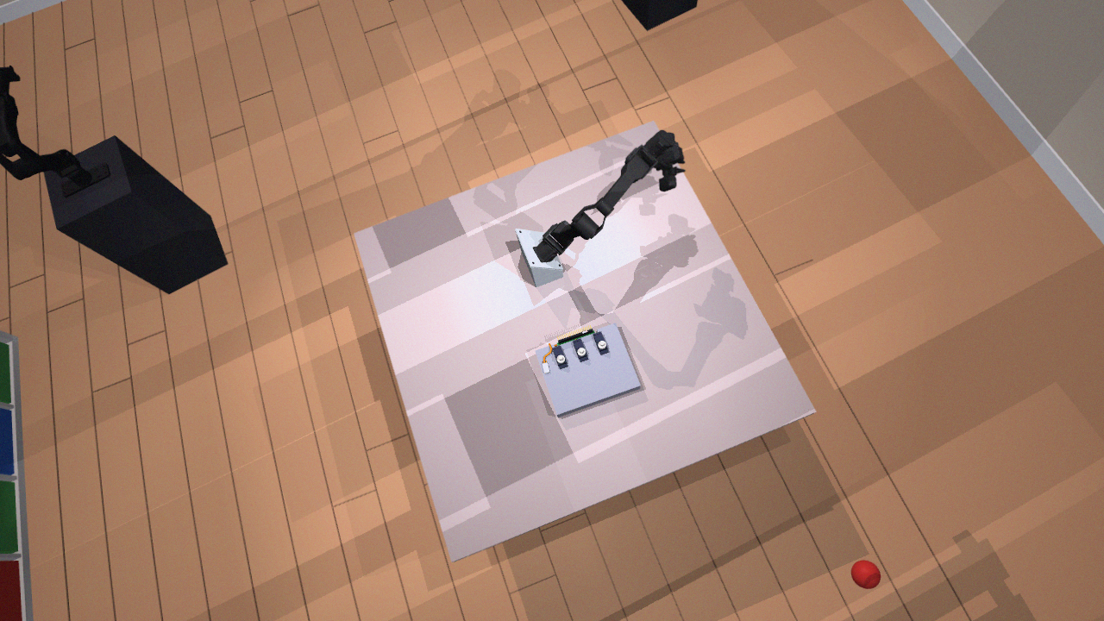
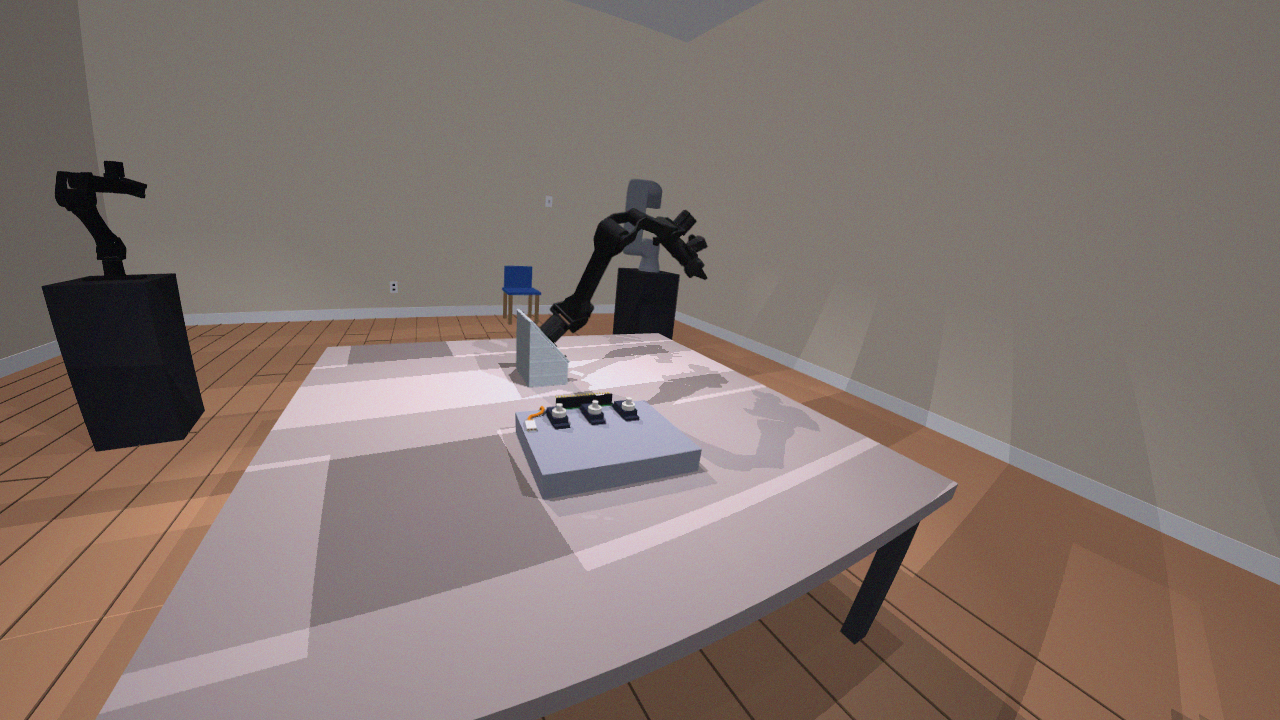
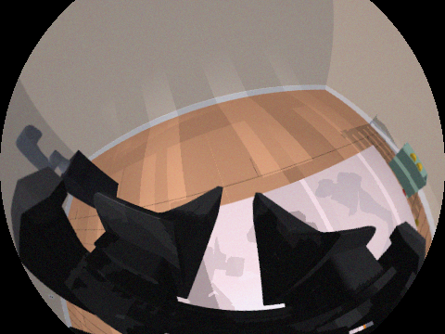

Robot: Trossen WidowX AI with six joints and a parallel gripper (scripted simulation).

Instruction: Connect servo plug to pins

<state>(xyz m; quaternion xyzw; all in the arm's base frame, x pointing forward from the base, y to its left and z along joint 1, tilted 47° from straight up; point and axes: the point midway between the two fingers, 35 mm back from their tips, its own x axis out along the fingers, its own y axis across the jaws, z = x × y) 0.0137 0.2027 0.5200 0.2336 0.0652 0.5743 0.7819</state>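
Note:
A blue-grey block (image 1: 598,385) (image 2: 617,447) lies on the table, with three dark parts with white round tops along one edge. A black strip (image 1: 574,337) (image 2: 583,400) stands along that edge; single pins and the dot are too small to tell. The white plug (image 1: 545,368) (image 2: 530,425) lies on the block's corner beside the parts, its orange lead (image 1: 547,354) (image 2: 537,411) running toward the strip. My gripper (image 2: 701,274) (image 3: 238,195) is partly open and empty, high above the table's far side, well away from the plug. The wrist view does not show the plug clearly.
The arm's base sits on a light grey wedge (image 1: 546,273) (image 2: 541,365) on the table (image 1: 509,517) (image 2: 429,644), behind the block. Other arms on dark pedestals stand off the table. A red ball (image 1: 865,573) lies on the floor.

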